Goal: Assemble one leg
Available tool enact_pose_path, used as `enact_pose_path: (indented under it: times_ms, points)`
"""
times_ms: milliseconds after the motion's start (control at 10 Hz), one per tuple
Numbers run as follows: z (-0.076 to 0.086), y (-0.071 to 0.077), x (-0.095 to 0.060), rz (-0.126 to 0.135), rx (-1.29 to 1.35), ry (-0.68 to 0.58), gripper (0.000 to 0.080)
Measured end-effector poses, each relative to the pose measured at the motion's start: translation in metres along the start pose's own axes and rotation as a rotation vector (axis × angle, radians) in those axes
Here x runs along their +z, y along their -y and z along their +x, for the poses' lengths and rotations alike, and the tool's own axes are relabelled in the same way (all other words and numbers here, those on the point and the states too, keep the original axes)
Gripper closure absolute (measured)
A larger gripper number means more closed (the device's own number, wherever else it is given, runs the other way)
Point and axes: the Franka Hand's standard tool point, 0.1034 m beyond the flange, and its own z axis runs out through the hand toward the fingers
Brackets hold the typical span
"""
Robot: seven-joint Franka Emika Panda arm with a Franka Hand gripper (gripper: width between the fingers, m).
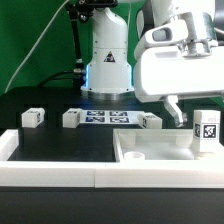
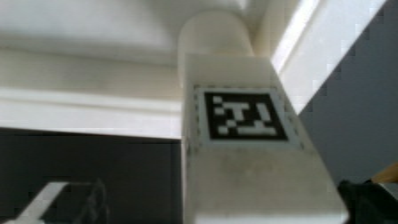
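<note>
A leg [image 1: 205, 131], a white post with a black-and-white tag, stands upright at the near right corner of the large white slab [image 1: 150, 152]. My gripper [image 1: 190, 115] hangs over it with the jaws open. One finger [image 1: 172, 108] stands clear of the leg on the exterior view's left, and the other is out of the frame past the right edge. In the wrist view the leg [image 2: 244, 120] fills the middle between the jaws of the gripper [image 2: 214, 200]. A dark gap shows beside one finger [image 2: 50, 202], and the other finger [image 2: 370, 195] is close against the leg.
Three more legs lie on the black table: one [image 1: 33, 117], one [image 1: 72, 118] and one [image 1: 150, 121]. The marker board [image 1: 105, 117] lies between them. The arm's base [image 1: 108, 65] stands behind. A white border [image 1: 60, 170] runs along the front.
</note>
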Motion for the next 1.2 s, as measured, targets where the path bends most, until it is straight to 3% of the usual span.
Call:
enact_pose_path:
  times_ms: [300,400,500,800,1200]
  points:
    - [-0.005,0.002,0.003,0.007,-0.001,0.045,0.015]
    - [-0.011,0.006,0.005,0.026,0.0,0.184,0.015]
    - [-0.002,0.008,0.005,0.041,0.003,0.276,0.015]
    - [0.005,0.006,0.002,0.078,0.007,0.552,0.015]
    - [0.008,0.005,0.005,0.08,0.006,0.552,0.015]
